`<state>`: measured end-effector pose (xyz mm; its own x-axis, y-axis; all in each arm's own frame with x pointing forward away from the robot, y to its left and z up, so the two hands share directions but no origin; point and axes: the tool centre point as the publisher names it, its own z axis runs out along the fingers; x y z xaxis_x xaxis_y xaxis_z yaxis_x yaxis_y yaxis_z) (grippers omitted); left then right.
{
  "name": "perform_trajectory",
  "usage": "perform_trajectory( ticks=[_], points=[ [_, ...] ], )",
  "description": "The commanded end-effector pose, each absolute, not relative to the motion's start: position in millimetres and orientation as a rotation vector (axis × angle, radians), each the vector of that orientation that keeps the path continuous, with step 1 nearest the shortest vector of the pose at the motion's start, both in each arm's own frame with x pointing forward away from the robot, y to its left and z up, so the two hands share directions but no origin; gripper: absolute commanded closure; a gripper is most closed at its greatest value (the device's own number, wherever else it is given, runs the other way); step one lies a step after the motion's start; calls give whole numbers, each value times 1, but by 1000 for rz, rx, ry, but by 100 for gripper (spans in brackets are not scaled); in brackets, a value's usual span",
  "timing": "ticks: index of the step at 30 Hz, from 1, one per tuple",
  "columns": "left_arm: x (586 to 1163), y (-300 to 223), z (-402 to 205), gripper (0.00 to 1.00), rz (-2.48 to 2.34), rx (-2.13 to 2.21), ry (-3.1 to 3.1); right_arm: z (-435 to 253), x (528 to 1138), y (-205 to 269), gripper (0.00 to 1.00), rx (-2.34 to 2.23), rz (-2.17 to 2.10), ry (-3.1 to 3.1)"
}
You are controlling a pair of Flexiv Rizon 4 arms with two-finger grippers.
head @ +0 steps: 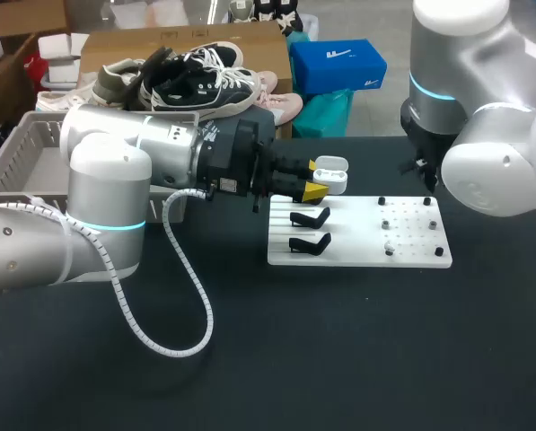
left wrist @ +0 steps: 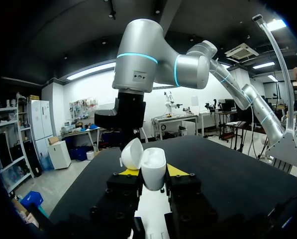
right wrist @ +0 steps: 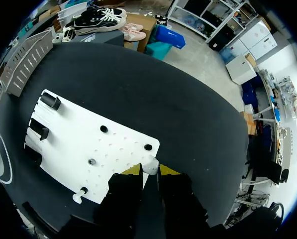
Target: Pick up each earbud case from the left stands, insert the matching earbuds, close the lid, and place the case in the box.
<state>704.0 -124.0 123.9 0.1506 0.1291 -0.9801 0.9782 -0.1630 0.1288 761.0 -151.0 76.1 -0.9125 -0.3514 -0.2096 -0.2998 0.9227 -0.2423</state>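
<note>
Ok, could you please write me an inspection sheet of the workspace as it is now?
Surface: black table with a white board lying on it.
Job's things: open white case, lid up; three empty black stands on the board; one earbud above the board's edge; second earbud on the board; grey basket at the left.
Clutter: shoes, a cardboard box and a blue shoe box at the back.
Grippers: left gripper shut on the case; right gripper shut on the earbud.
Cables: white spiral-wrapped cable loops down from the left arm.
Surroundings: nothing seen reaching over the table.
</note>
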Motion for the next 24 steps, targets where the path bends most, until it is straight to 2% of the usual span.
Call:
perform_trajectory(
  ticks=[1, 12, 24],
  points=[
    [704, -124, 123, 100, -1142, 1489, 1126, 121, 719, -140, 100, -507, -292, 2775],
    [704, -124, 123, 100, -1142, 1489, 1126, 195, 662, -69, 100, -594, -294, 2720],
    [704, -124, 123, 100, -1142, 1489, 1126, 206, 633, -3, 100, -669, -194, 2742]
  ],
)
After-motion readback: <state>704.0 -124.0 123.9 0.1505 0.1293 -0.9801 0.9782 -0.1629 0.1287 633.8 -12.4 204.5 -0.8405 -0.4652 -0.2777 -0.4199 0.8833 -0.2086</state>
